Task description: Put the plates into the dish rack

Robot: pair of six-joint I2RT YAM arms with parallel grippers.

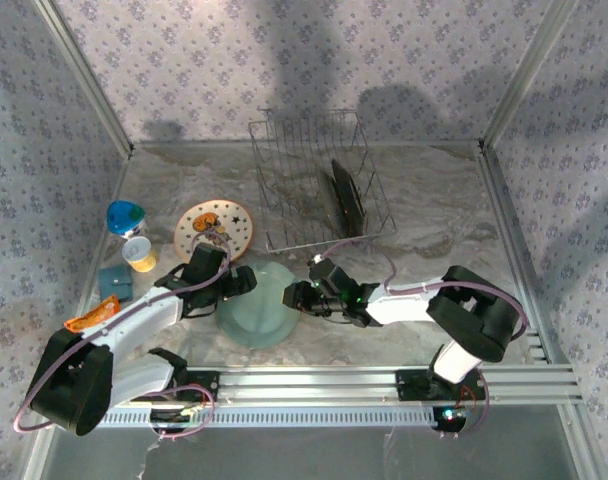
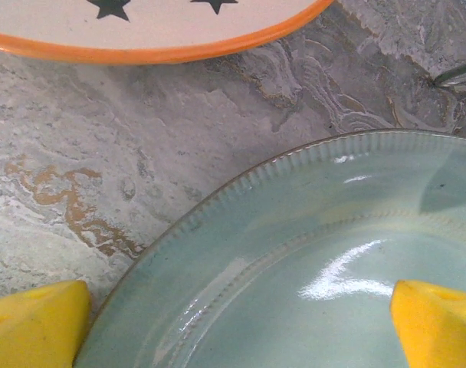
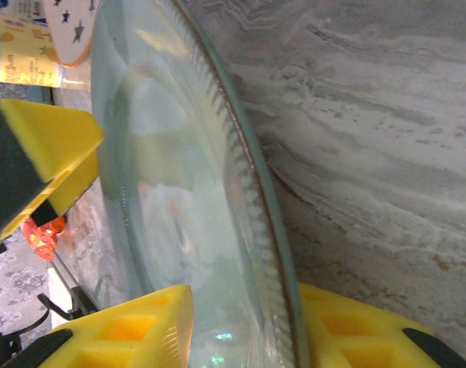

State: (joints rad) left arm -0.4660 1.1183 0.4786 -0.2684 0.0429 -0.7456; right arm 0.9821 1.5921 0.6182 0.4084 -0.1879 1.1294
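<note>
— Inspector, where did the items stand?
— Your dish rack (image 1: 299,180) stood far centre, with a black plate (image 1: 345,200) upright inside. The teal plate (image 1: 259,310) sat near centre.
— And the jaws?
— Your right gripper (image 1: 297,297) clamped its right rim. Your left gripper (image 1: 238,283) hung wide open over its left rim.

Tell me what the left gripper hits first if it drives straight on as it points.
Likely the pale teal plate: its ribbed rim lies right ahead of the open left gripper. Bare table and the star plate lie beyond; depth is unclear.
</note>
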